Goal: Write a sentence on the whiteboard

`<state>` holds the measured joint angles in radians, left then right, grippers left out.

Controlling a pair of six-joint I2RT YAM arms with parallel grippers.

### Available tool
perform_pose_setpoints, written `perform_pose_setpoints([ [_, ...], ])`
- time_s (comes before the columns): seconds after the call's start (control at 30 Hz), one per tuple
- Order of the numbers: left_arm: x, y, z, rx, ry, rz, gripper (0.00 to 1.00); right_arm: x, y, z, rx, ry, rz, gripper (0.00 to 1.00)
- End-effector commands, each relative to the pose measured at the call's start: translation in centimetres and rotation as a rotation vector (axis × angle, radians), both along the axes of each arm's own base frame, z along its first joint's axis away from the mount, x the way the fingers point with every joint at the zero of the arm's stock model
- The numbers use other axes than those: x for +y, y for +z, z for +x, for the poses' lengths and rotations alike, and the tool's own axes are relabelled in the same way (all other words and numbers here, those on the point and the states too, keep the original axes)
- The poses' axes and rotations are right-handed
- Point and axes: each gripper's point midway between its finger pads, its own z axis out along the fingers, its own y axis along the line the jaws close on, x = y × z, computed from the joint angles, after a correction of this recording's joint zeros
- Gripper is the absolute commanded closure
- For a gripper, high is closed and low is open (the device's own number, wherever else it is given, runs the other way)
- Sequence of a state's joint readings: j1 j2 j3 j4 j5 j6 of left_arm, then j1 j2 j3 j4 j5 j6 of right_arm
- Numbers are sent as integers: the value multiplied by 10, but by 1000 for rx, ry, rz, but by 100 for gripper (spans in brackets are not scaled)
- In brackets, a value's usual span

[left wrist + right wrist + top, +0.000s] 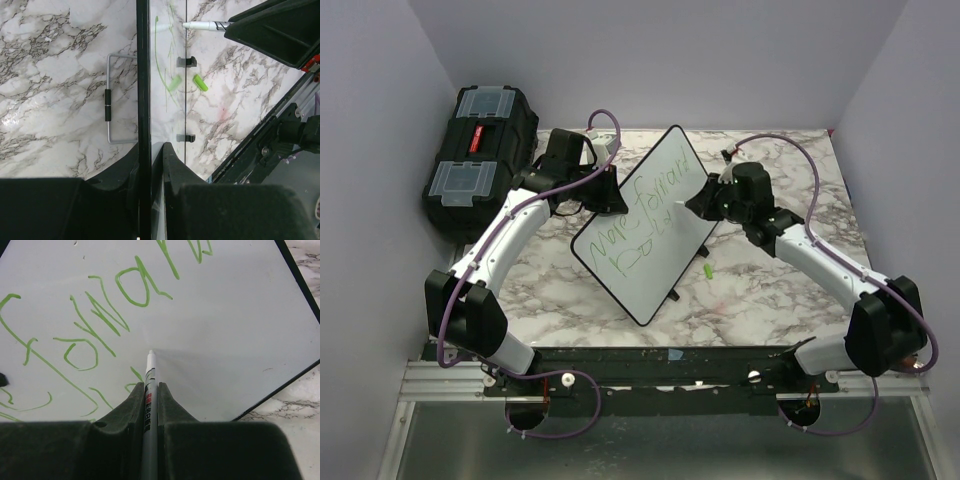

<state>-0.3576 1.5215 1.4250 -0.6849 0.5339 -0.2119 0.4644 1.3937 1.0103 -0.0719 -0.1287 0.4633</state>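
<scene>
Whiteboard sentence: green "forward"

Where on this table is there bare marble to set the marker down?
Bare marble: the strip between the near corner of the whiteboard and the front edge of the table, either side; the far-right corner. Crowded: the green cap, and the board's sides, where the left gripper clamps it and the right gripper holds the marker.

L pincer clamping whiteboard edge, green cap nearby
</scene>
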Motion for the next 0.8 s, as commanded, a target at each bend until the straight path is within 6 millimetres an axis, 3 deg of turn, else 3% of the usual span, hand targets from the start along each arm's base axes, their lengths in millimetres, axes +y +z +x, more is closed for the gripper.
perform_pose_setpoints([
  [0.0, 7, -39, -14, 8, -76, 162, 100, 11, 20, 11, -40, 24, 53, 99],
  [0.17, 6, -38, -14, 7, -79, 158, 100, 16, 23, 16, -46, 30, 73, 99],
  [0.37, 6, -37, -14, 5, -80, 158, 100, 19, 8, 17, -19, 39, 74, 99],
  [0.77, 6, -37, -14, 5, -78, 159, 100, 14, -28, -10, 56, 72, 64, 99],
])
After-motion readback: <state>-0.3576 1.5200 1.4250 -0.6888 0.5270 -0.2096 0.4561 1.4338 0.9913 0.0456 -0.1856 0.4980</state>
